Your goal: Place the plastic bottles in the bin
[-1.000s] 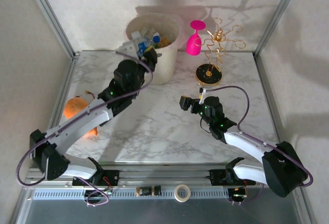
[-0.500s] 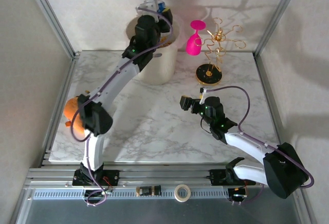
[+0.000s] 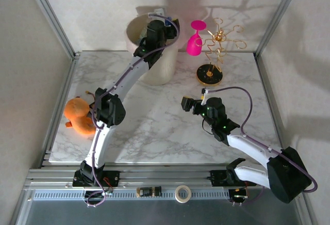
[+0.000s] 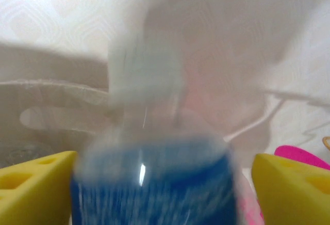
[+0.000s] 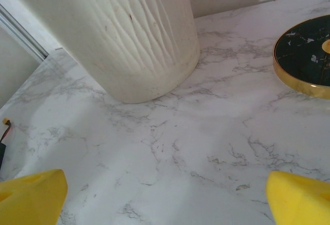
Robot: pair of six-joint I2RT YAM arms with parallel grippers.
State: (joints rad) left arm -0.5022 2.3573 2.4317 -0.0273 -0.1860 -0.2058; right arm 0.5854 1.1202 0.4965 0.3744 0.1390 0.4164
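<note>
While the left arm reaches far out over the bin [image 3: 135, 28], the step in hand looks like the drop itself: the left gripper [image 4: 165, 194] sits above the bin's mouth with a clear plastic bottle [image 4: 149, 173] bearing a blue label between its yellow fingers [image 4: 36, 186]. The jaws stand spread wider than the bottle, with a sliver of daylight on one side, and the bottle is smeared with blur, so I judge it is loose and on its way down rather than gripped. The bin's pale rim [image 4: 49, 88] lies below and to the side in the wrist view, which suggests the bottle should land inside. The right gripper [image 3: 186, 103] hovers low over the marble table [image 3: 154, 132], well apart from the bin, its fingers wide and holding nothing; its camera looks at the bin's ribbed cream wall [image 5: 134, 39] and the gold-rimmed black base of the wire stand [image 5: 309, 54]. The next move calls for lifting the left arm straight up and back so the wrist does not catch the rim or tip the bin. The arm covers most of the bin's mouth, so I cannot tell what already lies inside. The pink goblet [image 3: 195, 39] and the orange plush toy [image 3: 77, 114] stay out of the job.
</note>
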